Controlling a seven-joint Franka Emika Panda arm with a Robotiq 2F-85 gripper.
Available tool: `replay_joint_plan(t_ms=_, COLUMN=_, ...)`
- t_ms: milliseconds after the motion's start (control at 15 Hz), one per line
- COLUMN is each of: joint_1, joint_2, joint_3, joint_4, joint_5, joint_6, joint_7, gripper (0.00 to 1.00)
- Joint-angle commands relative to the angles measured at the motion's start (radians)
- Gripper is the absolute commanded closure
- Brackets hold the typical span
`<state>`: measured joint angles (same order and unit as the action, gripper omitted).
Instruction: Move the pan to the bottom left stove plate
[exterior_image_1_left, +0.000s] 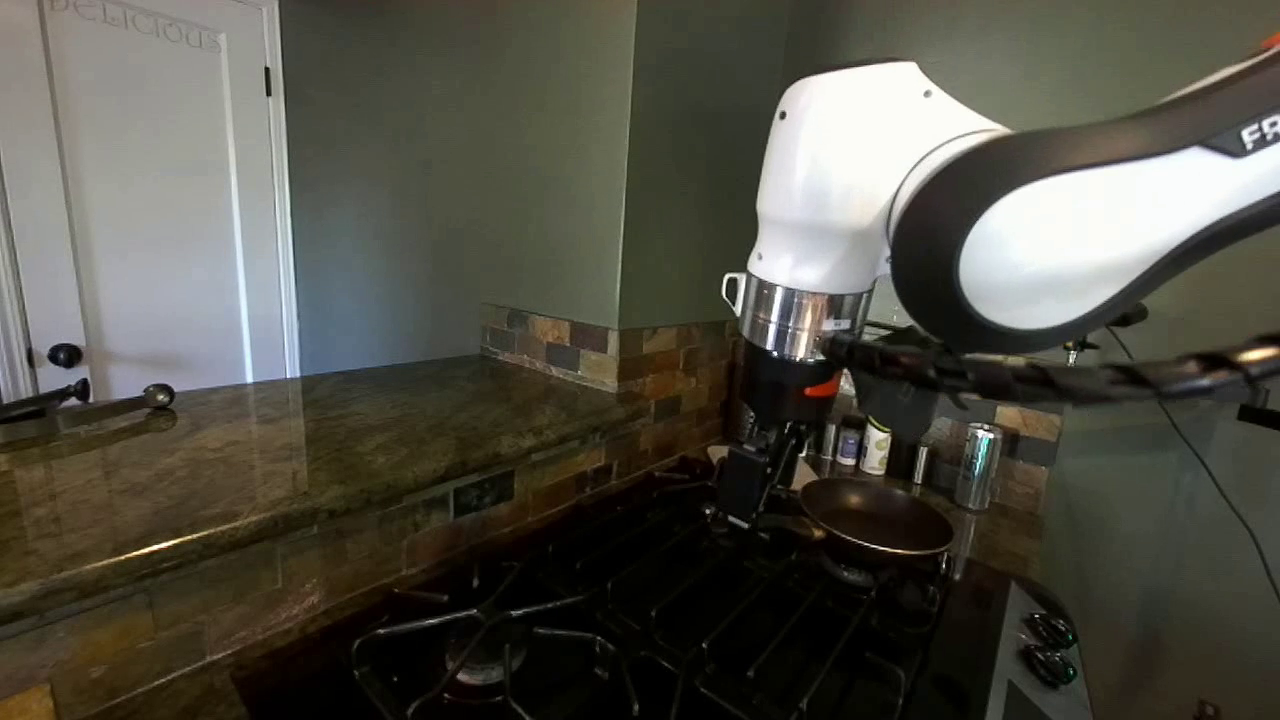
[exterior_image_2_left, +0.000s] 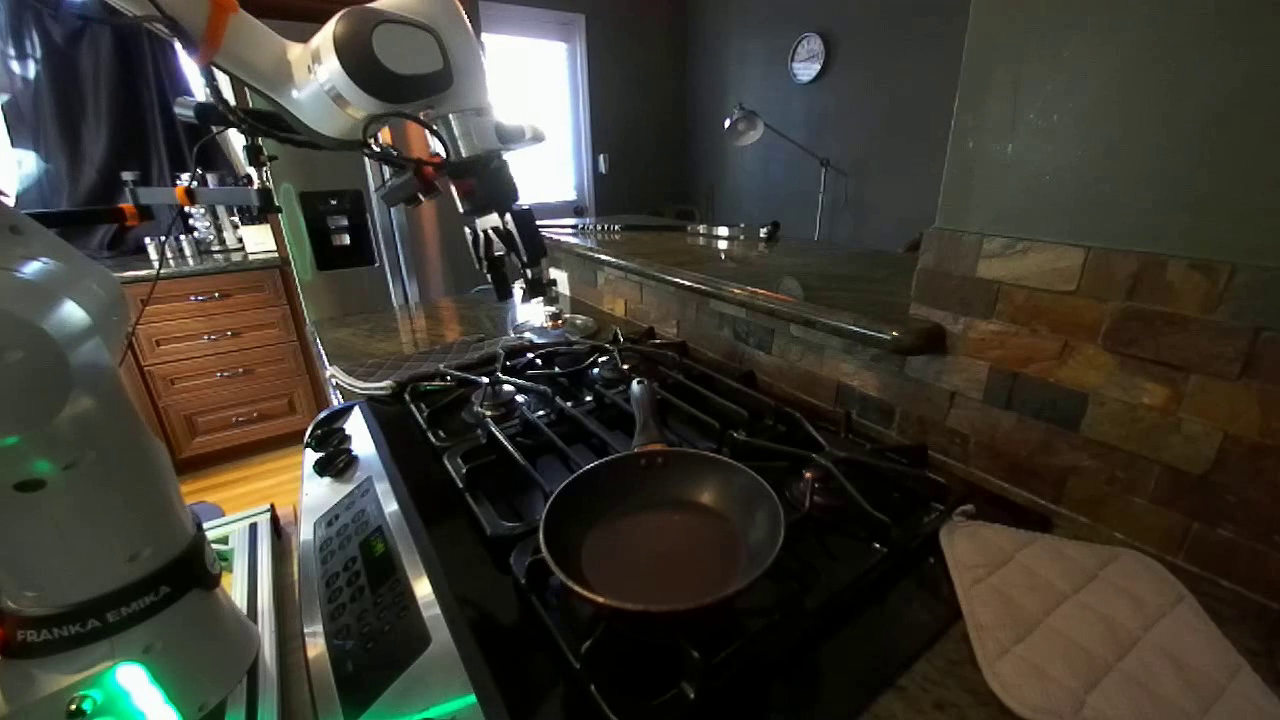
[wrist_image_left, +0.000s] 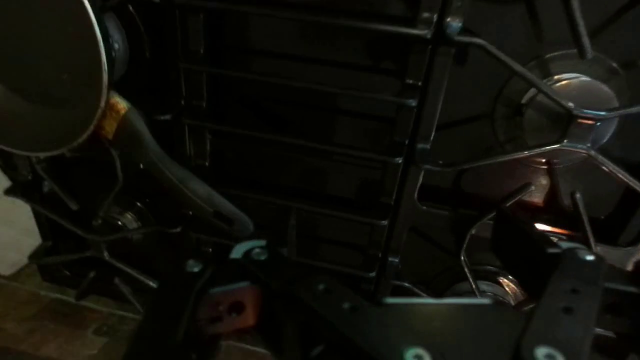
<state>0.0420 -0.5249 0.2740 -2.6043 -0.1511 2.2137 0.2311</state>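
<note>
Pan (exterior_image_2_left: 660, 540), one, dark, round: lower centre of an exterior view, on stove (exterior_image_2_left: 465, 600). Fingers (wrist_image_left: 527, 245): released, spread apart, lower part of wrist view.

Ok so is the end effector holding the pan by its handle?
No, an exterior view shows the end effector hanging apart from the handle of the pan, with a visible gap between them.
</note>
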Motion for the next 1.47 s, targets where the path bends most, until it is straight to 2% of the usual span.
replay_joint_plan(t_ms=0, joint_1=0.03, joint_2=0.003, joint_3=-0.076, joint_4=-0.123, joint_5=-0.061, joint_6=0.252, joint_7=-0.139, gripper=0.0)
replay_joint_plan(t_ms=133, joint_1=0.043, joint_2=0.014, joint_3=-0.136, joint_4=-0.171, joint_5=-0.035, joint_6=0.38, joint_7=-0.242, gripper=0.0)
replay_joint_plan(t_ms=333, joint_1=0.048, joint_2=0.061, joint_3=-0.206, joint_4=-0.156, joint_5=-0.014, joint_6=0.431, joint_7=-0.358, gripper=0.0)
replay_joint_plan(t_ms=400, joint_1=0.026, joint_2=0.033, joint_3=-0.162, joint_4=-0.154, joint_5=-0.034, joint_6=0.395, joint_7=-0.291, gripper=0.0)
replay_joint_plan(t_ms=533, joint_1=0.026, joint_2=0.048, joint_3=-0.191, joint_4=-0.15, joint_5=-0.031, joint_6=0.408, joint_7=-0.335, gripper=0.0)
replay_joint_plan(t_ms=733, joint_1=0.03, joint_2=0.052, joint_3=-0.194, joint_4=-0.149, joint_5=-0.03, joint_6=0.408, joint_7=-0.341, gripper=0.0)
replay_joint_plan(t_ms=933, joint_1=0.062, joint_2=0.054, joint_3=-0.283, joint_4=-0.144, joint_5=-0.008, joint_6=0.456, joint_7=-0.501, gripper=0.0)
replay_joint_plan(t_ms=1000, joint_1=0.082, joint_2=0.054, joint_3=-0.334, joint_4=-0.143, joint_5=0.017, joint_6=0.458, joint_7=-0.58, gripper=0.0)
replay_joint_plan(t_ms=1133, joint_1=0.103, joint_2=0.045, joint_3=-0.41, joint_4=-0.141, joint_5=0.06, joint_6=0.42, joint_7=-0.688, gripper=0.0)
replay_joint_plan(t_ms=1333, joint_1=0.133, joint_2=0.013, joint_3=-0.522, joint_4=-0.14, joint_5=0.143, joint_6=0.246, joint_7=-0.867, gripper=0.0)
replay_joint_plan(t_ms=1400, joint_1=0.121, joint_2=0.014, joint_3=-0.535, joint_4=-0.139, joint_5=0.15, joint_6=0.204, joint_7=-0.902, gripper=0.0)
